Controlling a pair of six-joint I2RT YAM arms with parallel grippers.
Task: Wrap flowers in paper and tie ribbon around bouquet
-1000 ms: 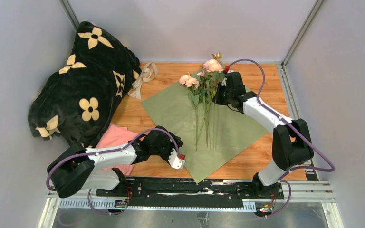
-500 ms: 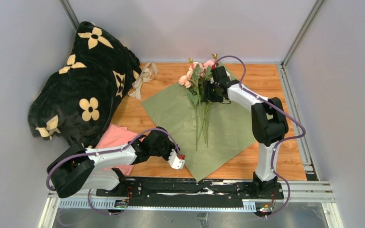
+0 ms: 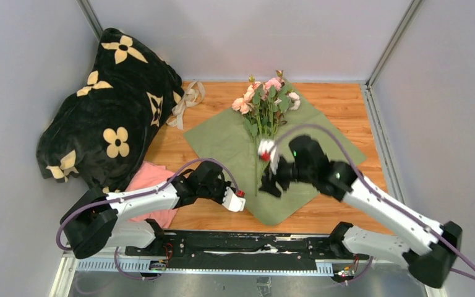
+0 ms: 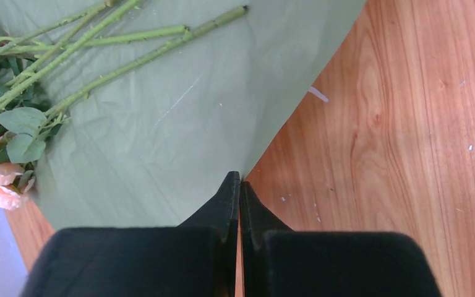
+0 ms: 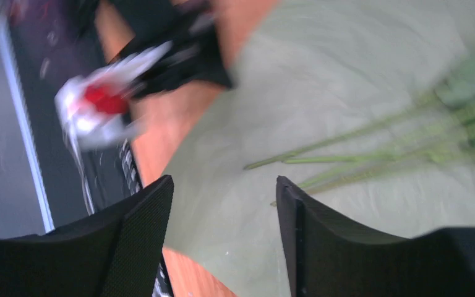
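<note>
— Which step was it?
— Wrapping, barely begun. The flowers (image 3: 266, 102) lay on the paper (image 3: 222, 139). The left pincer (image 4: 239, 182) was clenched at its near-left edge, the right pincer (image 5: 224, 185) released above the stems.
— Next?
— Probably letting go of that edge.

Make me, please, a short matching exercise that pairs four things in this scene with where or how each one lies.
Things:
1. flowers
2. paper
3. ribbon
4. pink cloth

Places or states:
A. bunched at the back, beside the black blanket
B. spread flat, olive side up
C. at the near left, by the blanket's near edge
D. lying on the olive sheet

Pairs: 1-D, 2-B, 3-A, 4-C
</note>
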